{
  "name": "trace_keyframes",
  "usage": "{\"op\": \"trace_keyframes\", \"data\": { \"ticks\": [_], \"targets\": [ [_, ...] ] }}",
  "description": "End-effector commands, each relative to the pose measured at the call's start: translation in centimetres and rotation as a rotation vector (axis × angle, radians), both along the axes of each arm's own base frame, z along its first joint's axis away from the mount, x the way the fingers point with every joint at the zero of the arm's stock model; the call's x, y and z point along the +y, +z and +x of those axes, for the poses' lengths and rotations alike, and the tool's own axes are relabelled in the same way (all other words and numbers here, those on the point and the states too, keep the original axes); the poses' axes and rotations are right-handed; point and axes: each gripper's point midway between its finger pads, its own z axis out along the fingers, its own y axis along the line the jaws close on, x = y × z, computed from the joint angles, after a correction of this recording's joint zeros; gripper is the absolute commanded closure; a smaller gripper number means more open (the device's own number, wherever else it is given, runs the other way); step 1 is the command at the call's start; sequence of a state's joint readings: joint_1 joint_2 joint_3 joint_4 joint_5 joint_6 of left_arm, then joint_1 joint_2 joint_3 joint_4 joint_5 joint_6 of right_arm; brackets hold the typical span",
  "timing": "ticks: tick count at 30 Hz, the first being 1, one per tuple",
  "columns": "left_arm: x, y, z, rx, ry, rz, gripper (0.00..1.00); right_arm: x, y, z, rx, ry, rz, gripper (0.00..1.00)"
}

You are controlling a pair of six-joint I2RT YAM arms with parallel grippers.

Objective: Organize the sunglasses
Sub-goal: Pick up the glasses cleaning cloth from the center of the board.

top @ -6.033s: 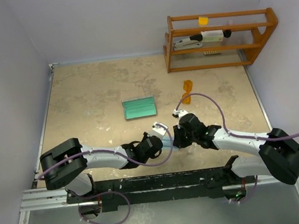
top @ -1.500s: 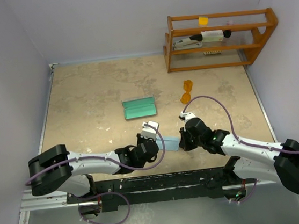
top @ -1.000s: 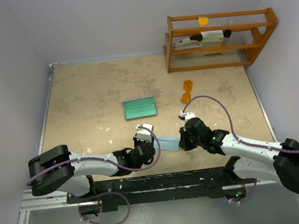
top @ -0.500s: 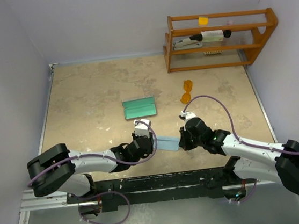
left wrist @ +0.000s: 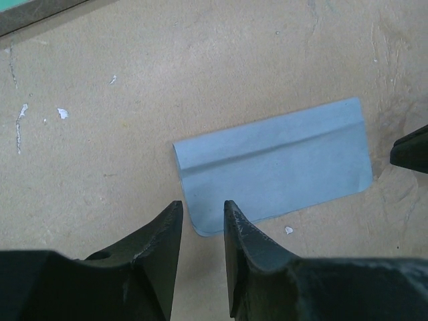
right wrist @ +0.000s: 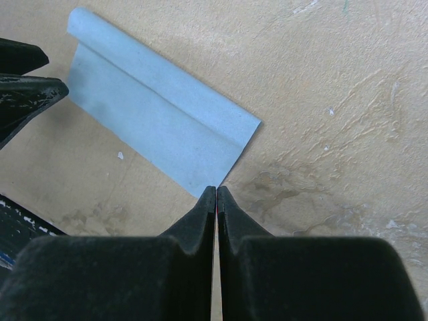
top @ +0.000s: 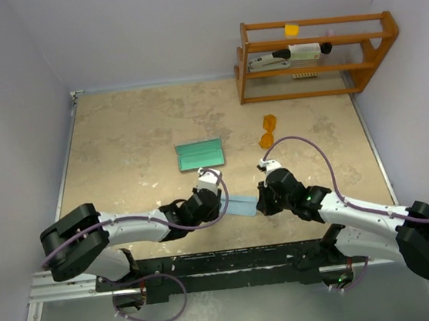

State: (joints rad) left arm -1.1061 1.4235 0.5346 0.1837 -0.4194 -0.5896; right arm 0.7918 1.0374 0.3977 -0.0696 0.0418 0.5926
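A mottled beige tabletop [top: 134, 138] sits between pale walls, and my two arms reach in from its near edge. Closest to me lies a light blue cloth [left wrist: 281, 167], flat on the surface, with one long edge folded over into a narrow band. My left fingers [left wrist: 160, 244] come at it from its left end. They stand a little apart and hold nothing, and the cloth's rounded near corner shows in the gap between the tips. Whether the tips touch the fabric I cannot tell from this angle. My right fingers [right wrist: 197, 224] are at the opposite end, pressed tight together with no gap, their tips right at the cloth's near corner there.

Farther out, left of centre, a case [top: 201, 155] lies open with its green lining upward. To its right, well apart from it and from the cloth, the orange sunglasses [top: 268, 133] lie on the bare tabletop. They are just in front of a wooden rack [top: 315, 56], which stands against the far wall in the right corner with a few small items on its shelves.
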Motion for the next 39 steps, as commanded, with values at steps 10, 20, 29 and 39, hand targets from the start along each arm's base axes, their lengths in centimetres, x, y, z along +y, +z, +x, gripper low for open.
{"op": "trace_keyframes", "data": {
  "ticks": [10,20,29,39],
  "targets": [
    [-0.7,-0.3,0.7,0.017,-0.021,0.031,0.71,0.1,0.3,0.1,-0.012,-0.003,0.011,0.96],
    [-1.0,-0.7,0.9,0.039,-0.031,0.055,0.71,0.1,0.2,0.1,-0.01,-0.004,0.01,0.96],
    [-0.7,-1.6,0.6,0.063,-0.03,0.084,0.73,0.2,0.2,0.1,-0.009,-0.004,0.012,0.96],
    [-0.6,-2.1,0.6,0.082,-0.028,0.117,0.74,0.1,0.1,0.0,-0.01,-0.007,0.014,0.95]
  ]
}}
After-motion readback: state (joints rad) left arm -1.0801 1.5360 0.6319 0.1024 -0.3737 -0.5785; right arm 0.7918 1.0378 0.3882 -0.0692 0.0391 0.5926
